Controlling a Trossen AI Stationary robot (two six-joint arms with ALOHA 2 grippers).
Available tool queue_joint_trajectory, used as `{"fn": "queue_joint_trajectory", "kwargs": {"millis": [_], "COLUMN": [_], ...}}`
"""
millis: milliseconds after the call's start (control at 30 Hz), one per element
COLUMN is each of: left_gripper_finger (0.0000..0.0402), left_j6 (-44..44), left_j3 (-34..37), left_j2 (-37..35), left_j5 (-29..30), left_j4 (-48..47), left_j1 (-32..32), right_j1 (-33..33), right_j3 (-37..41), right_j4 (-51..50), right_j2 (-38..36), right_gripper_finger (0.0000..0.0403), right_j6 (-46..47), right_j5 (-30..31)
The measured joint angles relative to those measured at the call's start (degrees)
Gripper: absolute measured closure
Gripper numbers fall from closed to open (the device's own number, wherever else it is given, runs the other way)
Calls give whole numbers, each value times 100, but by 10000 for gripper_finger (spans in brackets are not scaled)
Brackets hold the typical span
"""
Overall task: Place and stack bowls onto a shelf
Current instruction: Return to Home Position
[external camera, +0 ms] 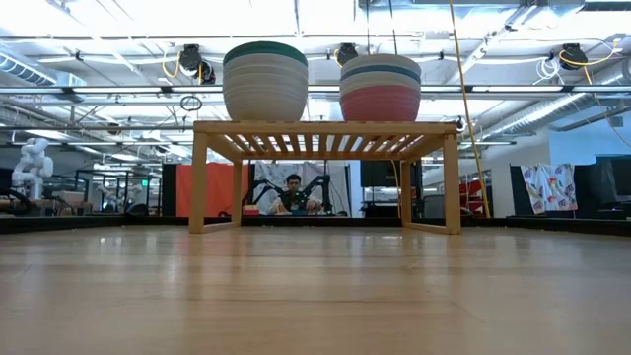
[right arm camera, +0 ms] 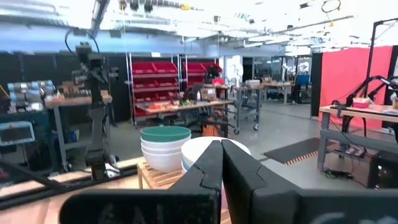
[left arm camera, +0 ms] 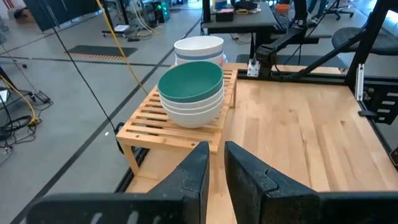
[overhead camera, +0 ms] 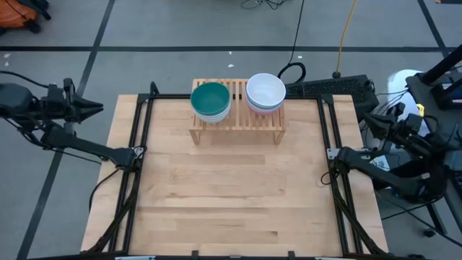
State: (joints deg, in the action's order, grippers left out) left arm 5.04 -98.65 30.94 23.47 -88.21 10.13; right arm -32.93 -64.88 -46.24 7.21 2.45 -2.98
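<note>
1. Counter (overhead camera: 231,195): pale butcher-block wood, planked and smooth.

2. Shelf (overhead camera: 238,115): low rack of light wood, slatted, on short legs, at the middle of the counter's far edge. It carries all the bowls I can see, so I judge the stacking done.

3. Stack nearer the counter's left edge (external camera: 264,84): round, glossy white bowls topped by a teal one, nested to save room.

4. Stack nearer the counter's right edge (external camera: 381,89): pink bowl lowest, blue above it, white on top, nested likewise.

5. My left gripper (left arm camera: 216,148): dark fingers nearly together, empty, beyond the far-left corner.

6. My right gripper (right arm camera: 221,144): fingertips meeting, empty, beyond the right edge.
</note>
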Motion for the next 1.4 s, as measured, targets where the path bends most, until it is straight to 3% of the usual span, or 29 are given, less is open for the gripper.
{"fn": "queue_joint_trajectory", "kwargs": {"millis": [233, 633, 1067, 1400], "left_gripper_finger": [346, 346, 346, 346], "left_j6": [-68, -129, -916, -929], "left_j3": [311, 1880, 3871, 4841], "left_j2": [-138, -1550, -3057, -3064], "left_j5": [-10, -587, -584, -540], "left_j4": [256, 1412, 3248, 4119], "left_j1": [0, 0, 2, 17], "right_j1": [0, 2, 4, 4], "right_j3": [782, 2097, 3848, 5537], "right_j4": [390, 1719, 4093, 6404], "right_j2": [-555, -665, -661, -619], "right_gripper_finger": [403, 403, 403, 403], "right_j6": [145, 228, 623, 1180], "right_j5": [-2, -11, -488, -496]}}
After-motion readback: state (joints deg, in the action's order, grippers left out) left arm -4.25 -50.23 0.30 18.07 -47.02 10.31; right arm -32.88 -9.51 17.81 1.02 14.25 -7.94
